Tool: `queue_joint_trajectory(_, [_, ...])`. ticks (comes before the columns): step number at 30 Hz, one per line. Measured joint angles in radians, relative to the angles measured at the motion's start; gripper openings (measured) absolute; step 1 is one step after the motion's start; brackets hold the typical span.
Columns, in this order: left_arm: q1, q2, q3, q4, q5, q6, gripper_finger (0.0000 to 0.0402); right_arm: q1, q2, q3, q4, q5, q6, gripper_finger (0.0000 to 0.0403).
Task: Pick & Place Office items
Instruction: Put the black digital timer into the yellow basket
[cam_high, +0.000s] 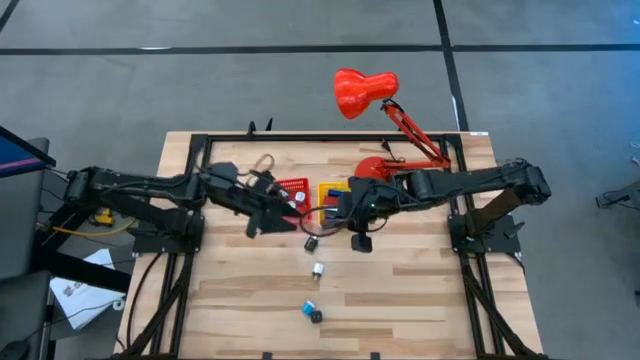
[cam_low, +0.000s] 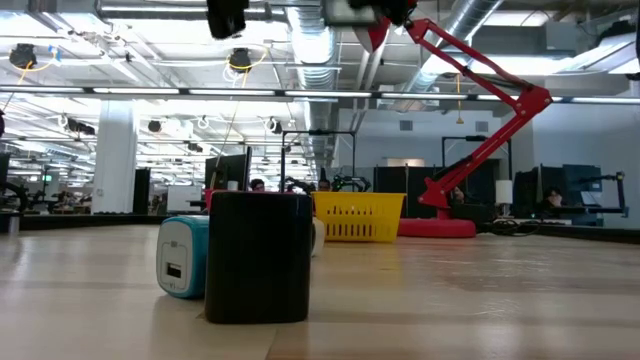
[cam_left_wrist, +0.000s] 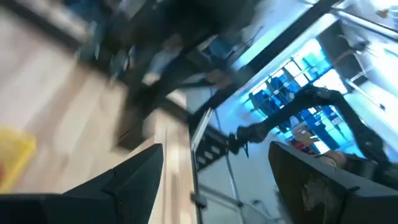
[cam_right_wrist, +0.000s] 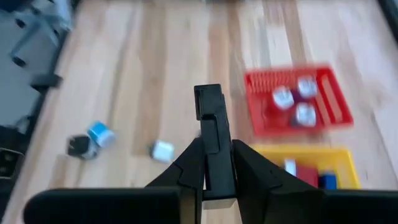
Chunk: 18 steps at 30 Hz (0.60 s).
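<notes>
The office items are tiny pieces. A white one (cam_high: 318, 270), a light blue one (cam_high: 308, 308) and a black one (cam_high: 316, 316) lie on the wooden table; the last two stand side by side. More pieces lie in the red bin (cam_right_wrist: 323, 93) and the yellow bin (cam_right_wrist: 348, 163). My right gripper (cam_right_wrist: 217, 146), over the table's middle beside the bins, is shut on an oblong black piece (cam_right_wrist: 209, 112). My left gripper (cam_left_wrist: 217, 186) stands open with nothing between its fingers, close to the red bin (cam_high: 293, 188). My right gripper pinches the oblong black piece by one end (cam_right_wrist: 212, 134) between its two fingers. The fingers slant down from the table's right side, and the piece sticks out past their tips, along them. It is lifted clear of the table.
A big red desk lamp (cam_high: 365, 92) stands with its base (cam_high: 378, 168) at the table's far right, behind the bins. The near half of the table holds only the loose pieces. In the low view the black piece (cam_low: 258, 255) and the light blue one (cam_low: 183, 255) stand close up.
</notes>
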Motion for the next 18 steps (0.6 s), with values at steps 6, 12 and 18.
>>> queue_joint_trajectory(6, [0.025,-0.108,0.0,-0.02,-0.054,0.176,0.0289,-0.097,0.001,-0.134,0.004,-0.012,0.044,0.0053])
queue_joint_trajectory(12, [0.025,-0.148,0.0,-0.017,-0.201,0.273,0.0289,-0.203,0.002,-0.235,0.098,-0.103,0.044,0.0052])
queue_joint_trajectory(18, [0.025,-0.128,0.001,-0.022,-0.273,0.325,0.0289,-0.247,0.017,-0.268,0.17,-0.108,0.017,0.0052])
